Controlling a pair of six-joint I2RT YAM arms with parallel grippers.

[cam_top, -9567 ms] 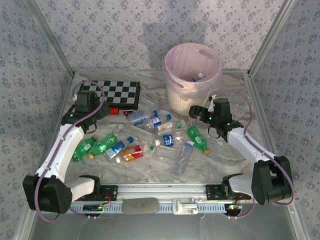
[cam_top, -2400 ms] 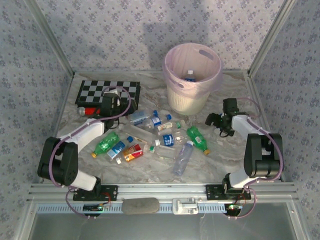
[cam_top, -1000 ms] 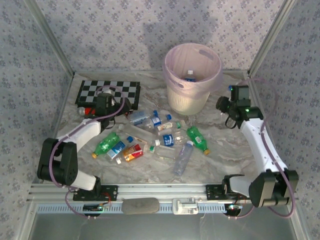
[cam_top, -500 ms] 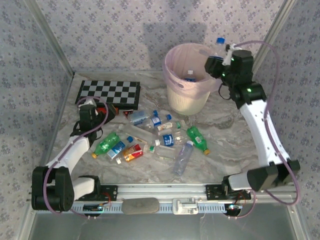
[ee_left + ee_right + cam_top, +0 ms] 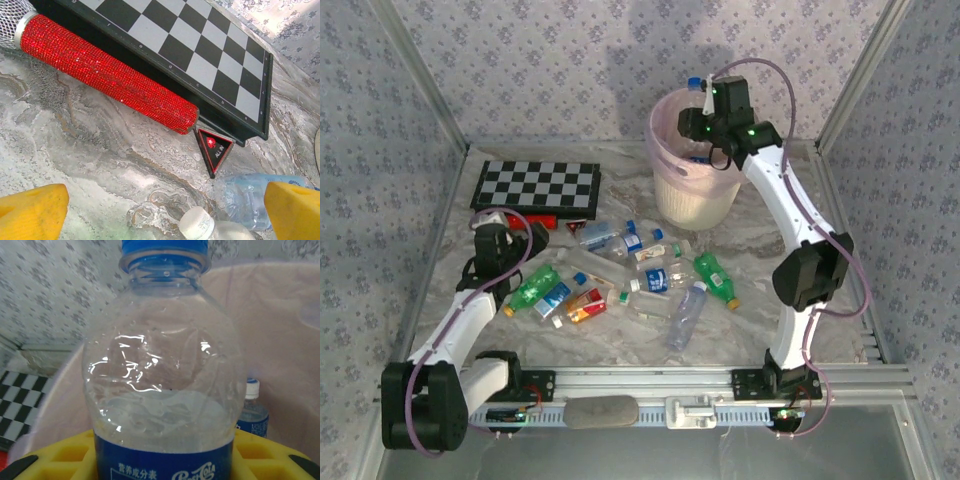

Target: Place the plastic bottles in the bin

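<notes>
Overhead, hard to see much of the held bottle (image 5: 696,87): just a blue cap poking out at 12 o'clock of the right jaws, body lost behind the wrist. Plainer from the right wrist: clear, dented, blue-labelled, cap cropped by the top edge. Right jaws clamped on it low down at the label, yellow pads (image 5: 260,455) cut off by the bottom edge. Hangs over the pink-lined mouth of the bin (image 5: 665,150), at 1 o'clock on the desk (image 5: 800,300). Inside the bin, at 4 o'clock of the held bottle, a second bottle (image 5: 252,410), partly hidden behind it. Can't tell what else lies in there.

Left jaws spread wide, nothing between them, low over the desk at 9 o'clock. From the left wrist, just two yellow fingertips (image 5: 30,212) in the bottom corners. Ahead at 12 o'clock, a red glitter stick (image 5: 110,82) along the near edge of the chessboard (image 5: 200,55), its mesh end cut off at 11 o'clock. A small black-and-red triangle (image 5: 214,147) just beside the board's edge, off the stick's tip. At 6 o'clock a white-capped bottle (image 5: 196,223), cropped by the frame; at 4 o'clock a clear bottle (image 5: 250,187), blurred.

Loose bottles (image 5: 630,270) strewn mid-desk between bin and arm bases, among them a green bottle (image 5: 530,287) at 9 o'clock of the heap and an orange-red bottle (image 5: 585,305). Overlapping, so hard to count.
</notes>
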